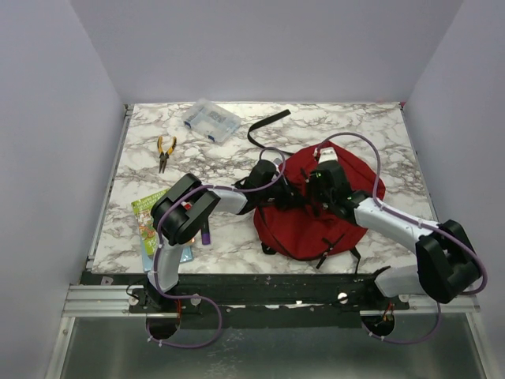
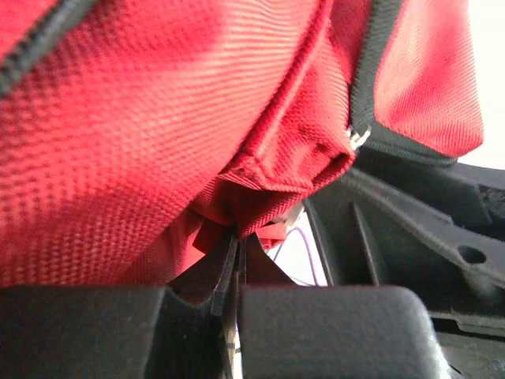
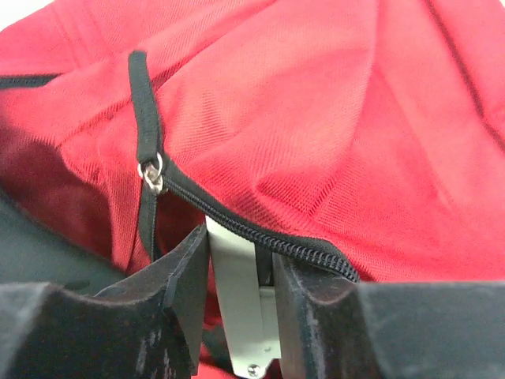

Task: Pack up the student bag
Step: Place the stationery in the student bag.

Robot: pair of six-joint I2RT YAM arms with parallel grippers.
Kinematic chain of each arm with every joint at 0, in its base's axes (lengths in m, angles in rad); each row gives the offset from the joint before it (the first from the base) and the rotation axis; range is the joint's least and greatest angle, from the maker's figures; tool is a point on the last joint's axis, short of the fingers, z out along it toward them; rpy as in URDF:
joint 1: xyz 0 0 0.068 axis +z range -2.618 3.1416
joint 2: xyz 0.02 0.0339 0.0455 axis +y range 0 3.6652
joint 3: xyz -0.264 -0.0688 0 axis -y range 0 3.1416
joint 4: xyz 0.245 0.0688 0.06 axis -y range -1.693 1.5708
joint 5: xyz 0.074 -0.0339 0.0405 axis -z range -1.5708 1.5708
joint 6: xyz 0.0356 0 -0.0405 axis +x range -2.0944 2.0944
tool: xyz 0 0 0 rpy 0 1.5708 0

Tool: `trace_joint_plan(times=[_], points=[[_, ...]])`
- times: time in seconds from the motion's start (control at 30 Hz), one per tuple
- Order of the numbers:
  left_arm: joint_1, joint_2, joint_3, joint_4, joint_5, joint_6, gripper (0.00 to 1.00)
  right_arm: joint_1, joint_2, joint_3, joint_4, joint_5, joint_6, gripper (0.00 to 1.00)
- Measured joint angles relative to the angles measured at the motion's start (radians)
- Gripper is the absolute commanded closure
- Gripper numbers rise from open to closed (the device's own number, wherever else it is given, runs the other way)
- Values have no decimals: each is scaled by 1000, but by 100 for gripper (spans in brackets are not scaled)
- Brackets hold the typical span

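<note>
Fingers (image 2: 211,278) of the left arm were pressed together on a small fold of the bag (image 1: 304,225), with the red cloth caught only at their tips. The right arm's fingers (image 3: 185,268) stood narrowly apart with the zip (image 3: 260,233) edge crossing the gap. They were not clamping it. The bag lay on the tabletop (image 1: 347,130) right of centre, near the front edge, between the two arms. Its mouth appeared partly open beside the zip pull (image 3: 146,110).

Hazards, as judged from this state:
- Slip. The left hold was shallow. A pull away from the right arm would likely draw the fold out, and the mouth would fall shut.
- Jam or tear. Opposed pulling across the zip would load its teeth and stitching.
- Drag. The soft bag could slide on the tabletop instead of opening.
- No free arm. The pliers (image 1: 165,150), the clear box (image 1: 211,120) and the green booklet (image 1: 147,217) lay well apart from the bag. Releasing the left arm to fetch one risked losing the opening.
</note>
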Motion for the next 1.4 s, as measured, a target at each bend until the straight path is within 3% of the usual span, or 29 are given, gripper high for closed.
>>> trace_joint_plan(times=[0.13, 0.3, 0.63, 0.83, 0.93, 1.03, 1.17, 1.23, 1.4], points=[[1, 0, 0, 5, 7, -1, 100, 1, 78, 39, 81, 96, -66, 42], [6, 1, 5, 4, 16, -2, 100, 4, 183, 208, -101, 141, -10, 38], [5, 5, 26, -14, 41, -1, 100, 5, -167, 233, -365, -111, 176, 37], [5, 5, 26, -16, 48, -1, 100, 5, -129, 235, -424, 30, 201, 38], [5, 5, 26, -16, 60, -4, 100, 4, -43, 235, -431, 98, 197, 42], [5, 4, 32, -22, 79, -14, 100, 5, 32, 235, -433, 165, 189, 51], [5, -17, 60, -46, 101, -27, 100, 5, 100, 238, -430, 279, 166, 78], [5, -39, 87, -66, 110, -32, 100, 5, 124, 257, -439, 338, 157, 86], [3, -88, 167, -90, 130, -36, 100, 5, 108, 359, -474, 461, 115, 89]])
